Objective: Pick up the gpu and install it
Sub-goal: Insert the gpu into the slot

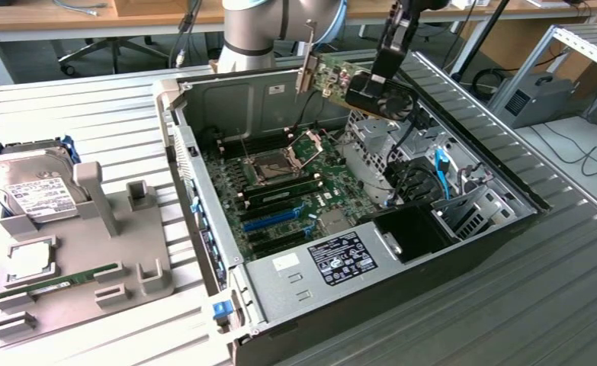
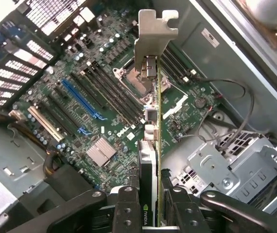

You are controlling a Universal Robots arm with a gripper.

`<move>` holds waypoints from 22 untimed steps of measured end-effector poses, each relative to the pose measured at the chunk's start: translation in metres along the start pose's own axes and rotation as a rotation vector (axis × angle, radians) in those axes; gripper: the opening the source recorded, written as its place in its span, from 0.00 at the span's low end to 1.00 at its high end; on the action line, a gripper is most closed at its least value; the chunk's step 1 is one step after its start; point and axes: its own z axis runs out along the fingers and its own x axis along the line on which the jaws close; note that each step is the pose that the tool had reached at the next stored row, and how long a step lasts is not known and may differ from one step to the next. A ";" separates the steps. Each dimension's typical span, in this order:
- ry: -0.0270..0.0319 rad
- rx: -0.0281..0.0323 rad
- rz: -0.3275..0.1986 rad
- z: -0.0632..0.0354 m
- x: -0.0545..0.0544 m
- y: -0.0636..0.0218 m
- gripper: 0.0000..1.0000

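Observation:
The gpu (image 1: 364, 82), a thin dark card with a green board and a long silver end bracket (image 1: 304, 72), hangs in the air above the open computer case (image 1: 201, 252). My gripper (image 1: 383, 75) is shut on its dark fan end. In the wrist view the gpu (image 2: 150, 141) runs edge-on away from my fingers (image 2: 129, 206), its bracket (image 2: 153, 36) at the far end, high over the motherboard (image 2: 95, 116). Blue and black expansion slots (image 2: 80, 99) lie below, off to one side of the card.
On the grey fixture (image 1: 105, 252) at the exterior view's left lie a silver hard drive (image 1: 36, 187), a CPU (image 1: 29, 263) and a green memory stick (image 1: 59, 280). The case holds a CPU socket (image 1: 277, 160), drive cage (image 1: 471, 213) and cables.

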 end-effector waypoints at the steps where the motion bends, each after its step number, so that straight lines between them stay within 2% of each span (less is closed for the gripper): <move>1: 0.0007 -0.0004 -0.017 0.0000 0.000 0.0001 0.27; 2: 0.0020 -0.0014 -0.057 0.0001 0.000 0.0004 0.27; 13: 0.0083 -0.0058 -0.233 0.0002 -0.002 0.0016 0.27; 16: 0.0109 -0.0077 -0.309 0.0002 -0.002 0.0020 0.27; 22: 0.0139 -0.0098 -0.394 0.0003 -0.003 0.0025 0.27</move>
